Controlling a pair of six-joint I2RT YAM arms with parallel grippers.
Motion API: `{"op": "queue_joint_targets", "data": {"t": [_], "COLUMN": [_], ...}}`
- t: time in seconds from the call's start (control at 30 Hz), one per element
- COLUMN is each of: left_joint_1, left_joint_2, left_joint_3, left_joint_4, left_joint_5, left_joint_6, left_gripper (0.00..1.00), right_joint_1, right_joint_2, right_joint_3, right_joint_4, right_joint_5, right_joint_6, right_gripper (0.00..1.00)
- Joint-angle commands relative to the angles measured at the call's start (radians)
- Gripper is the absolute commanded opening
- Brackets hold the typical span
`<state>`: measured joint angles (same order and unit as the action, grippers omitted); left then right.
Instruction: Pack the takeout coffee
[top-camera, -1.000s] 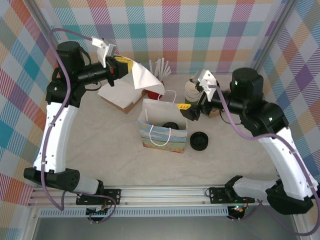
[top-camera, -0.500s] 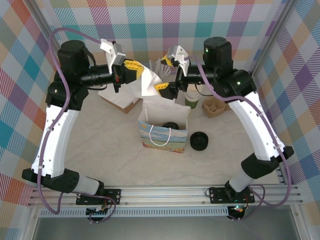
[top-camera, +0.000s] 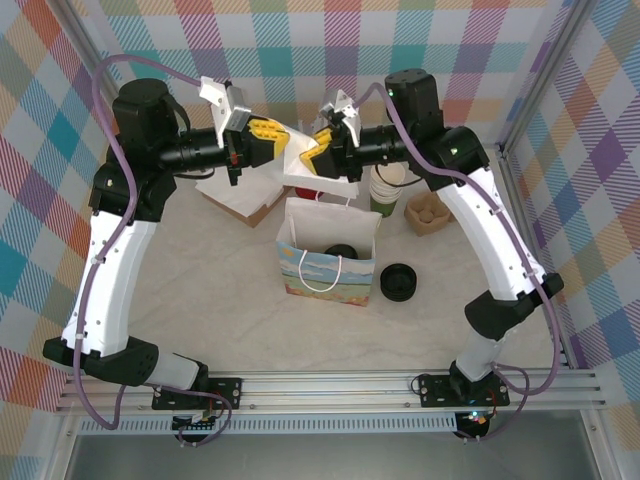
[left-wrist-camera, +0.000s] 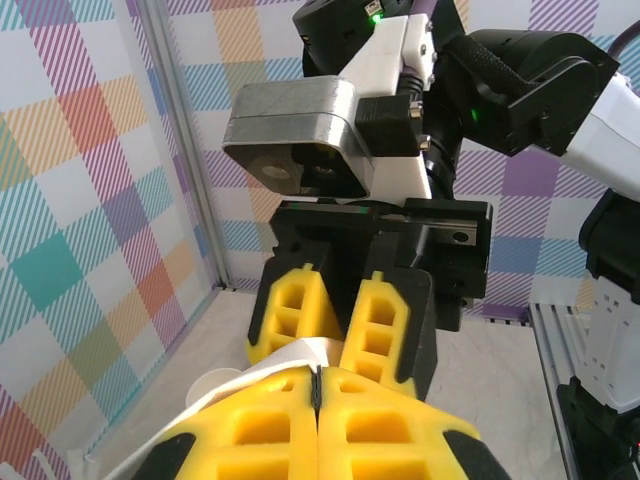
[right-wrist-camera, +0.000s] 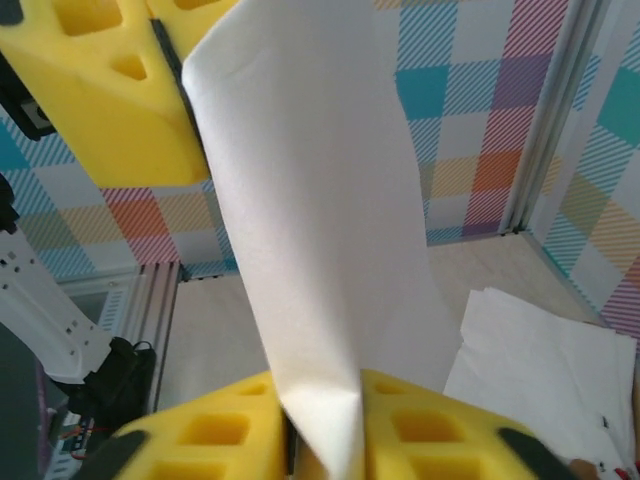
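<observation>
Left gripper (top-camera: 280, 138) is clamping and right gripper (top-camera: 314, 157) is closing on one thin white paper sheet (top-camera: 298, 176) above the beige tabletop (top-camera: 200, 290); pastel plaid walls (top-camera: 420, 50) are enclosing it.

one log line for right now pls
left gripper: shut on white paper sheet | right gripper: closing on same sheet | paper bag: upright, open, on table

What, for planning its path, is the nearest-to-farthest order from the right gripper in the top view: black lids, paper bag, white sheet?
1. white sheet, between the right gripper's closing fingers.
2. paper bag, centre.
3. black lids, right of the bag.
</observation>
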<state>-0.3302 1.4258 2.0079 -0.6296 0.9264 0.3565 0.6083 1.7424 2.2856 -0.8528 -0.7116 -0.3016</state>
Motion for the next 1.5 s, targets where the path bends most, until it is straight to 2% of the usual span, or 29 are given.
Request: {"op": "queue_joint_targets", "data": {"t": [0.0,0.07,0.23,0.4,0.57,0.77,0.97,1.47], "left_joint_1": [-0.017,-0.019,-0.019,-0.02,-0.02,-0.02,-0.02,-0.02], "left_joint_2": [-0.009,-0.025,-0.126,-0.284,-0.445,-0.556,-0.58,-0.605], "left_joint_3": [0.02,0.007,-0.09,-0.284,-0.532,-0.713,-0.747,-0.787], "left_joint_4": [-0.014,-0.026,-0.023,0.022,0.077,0.072,0.044,0.051], "left_joint_5": [0.003,-0.015,-0.071,-0.213,-0.378,-0.483,-0.553,-0.593], "left_joint_6": [0.005,-0.002,-0.032,-0.115,-0.248,-0.318,-0.315,-0.326], "left_gripper": [0.02,0.09,0.42,0.57,0.58,0.58,0.58,0.58], "right_joint_1": [-0.001,-0.001,-0.002,-0.001,-0.002,0.002,0.032,0.076], "right_joint_2": [-0.01,-0.026,-0.087,-0.172,-0.214,-0.205,-0.145,-0.05], "right_joint_3": [0.042,0.039,-0.019,-0.138,-0.211,-0.256,-0.254,-0.254], "right_joint_4": [-0.06,-0.095,-0.159,-0.162,-0.216,-0.229,-0.223,-0.136], "right_joint_5": [-0.012,0.028,0.121,0.206,0.277,0.273,0.297,0.303], "right_joint_6": [0.012,0.006,0.006,0.033,0.034,0.045,0.036,0.118], "right_gripper": [0.03,0.0,0.0,0.0,0.0,0.0,0.0,0.0]}}
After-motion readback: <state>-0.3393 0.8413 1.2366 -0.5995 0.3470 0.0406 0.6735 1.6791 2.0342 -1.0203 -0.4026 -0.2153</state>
